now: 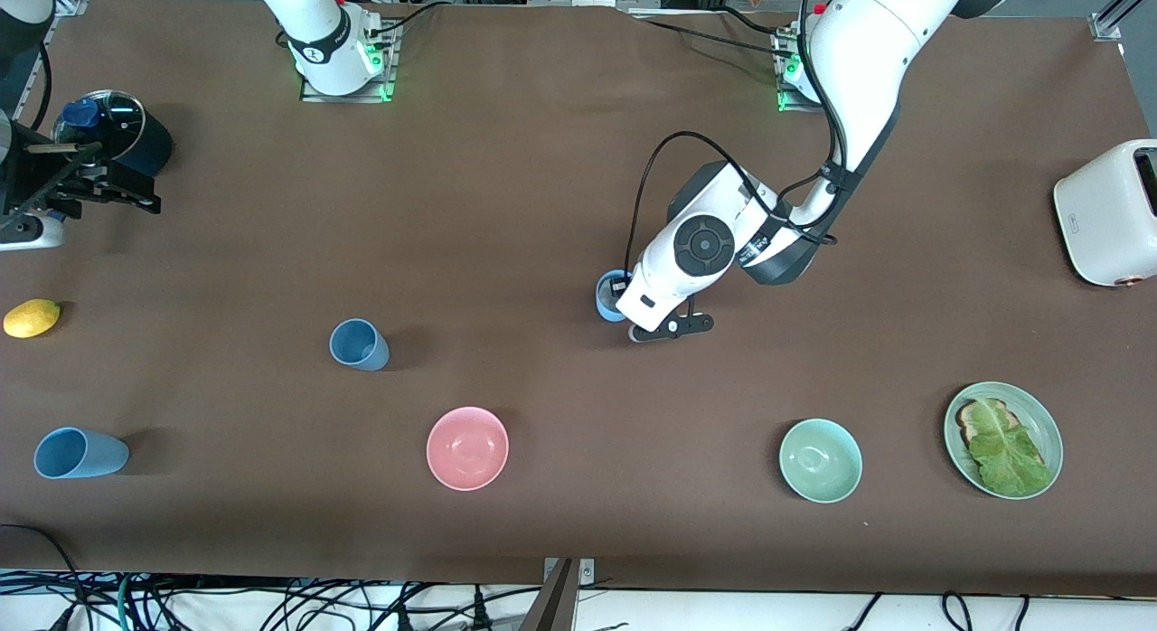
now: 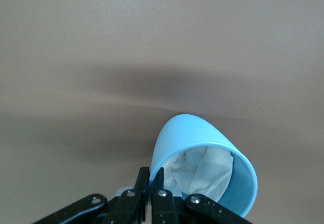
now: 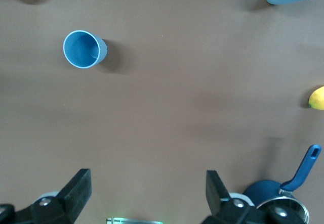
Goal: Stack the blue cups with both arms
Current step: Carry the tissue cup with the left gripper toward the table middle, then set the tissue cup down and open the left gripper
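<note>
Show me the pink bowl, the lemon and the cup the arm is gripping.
pink bowl [image 1: 467, 447], front view, inside of the bowl.
lemon [image 1: 32, 318], front view, middle of its skin.
sky-blue cup [image 2: 190, 133], left wrist view, outer wall.

Bright, even overhead light (soft shadows, sharp focus).

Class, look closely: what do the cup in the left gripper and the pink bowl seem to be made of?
Sky-blue cup: probably matte plastic; smooth, evenly coloured wall, thin rim, soft sheen. White crumpled paper or tissue sits inside.
Pink bowl: glazed ceramic or glossy melamine; smooth and evenly pink inside, so the look leaves it open.
</note>
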Controlling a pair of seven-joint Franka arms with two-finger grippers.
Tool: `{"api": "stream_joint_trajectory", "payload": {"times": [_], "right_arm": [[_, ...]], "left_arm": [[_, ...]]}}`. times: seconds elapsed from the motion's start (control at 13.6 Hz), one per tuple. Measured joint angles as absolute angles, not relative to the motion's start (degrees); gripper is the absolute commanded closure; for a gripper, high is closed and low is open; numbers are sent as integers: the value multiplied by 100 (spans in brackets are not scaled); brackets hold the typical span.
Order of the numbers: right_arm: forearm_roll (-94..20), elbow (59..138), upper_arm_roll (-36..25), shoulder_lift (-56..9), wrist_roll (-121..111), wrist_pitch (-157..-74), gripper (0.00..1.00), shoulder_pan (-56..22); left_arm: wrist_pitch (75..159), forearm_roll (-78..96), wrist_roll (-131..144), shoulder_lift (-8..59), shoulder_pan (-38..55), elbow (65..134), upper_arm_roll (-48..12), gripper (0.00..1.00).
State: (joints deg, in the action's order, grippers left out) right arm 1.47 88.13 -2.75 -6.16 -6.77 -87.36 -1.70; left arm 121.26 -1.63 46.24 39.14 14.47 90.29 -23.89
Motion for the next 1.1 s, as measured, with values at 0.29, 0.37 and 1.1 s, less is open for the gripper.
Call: {"api": "stream_joint_trajectory", "payload": {"times": [0.29, 0.37, 1.1], "right_arm": [[143, 8812, -271, -749, -677, -8959, 0, -223], [139, 8810, -268, -774, -676, -9091, 0, -293], [-72, 8849, -254, -1054, -476, -9790, 0, -673]], "left_arm": [[12126, -164, 4624, 3920, 1475, 9029, -2389, 0], [12126, -164, 4624, 3920, 1484, 9029, -2389, 0], [11118, -168, 4624, 3251, 1465, 8780, -2387, 0]]}}
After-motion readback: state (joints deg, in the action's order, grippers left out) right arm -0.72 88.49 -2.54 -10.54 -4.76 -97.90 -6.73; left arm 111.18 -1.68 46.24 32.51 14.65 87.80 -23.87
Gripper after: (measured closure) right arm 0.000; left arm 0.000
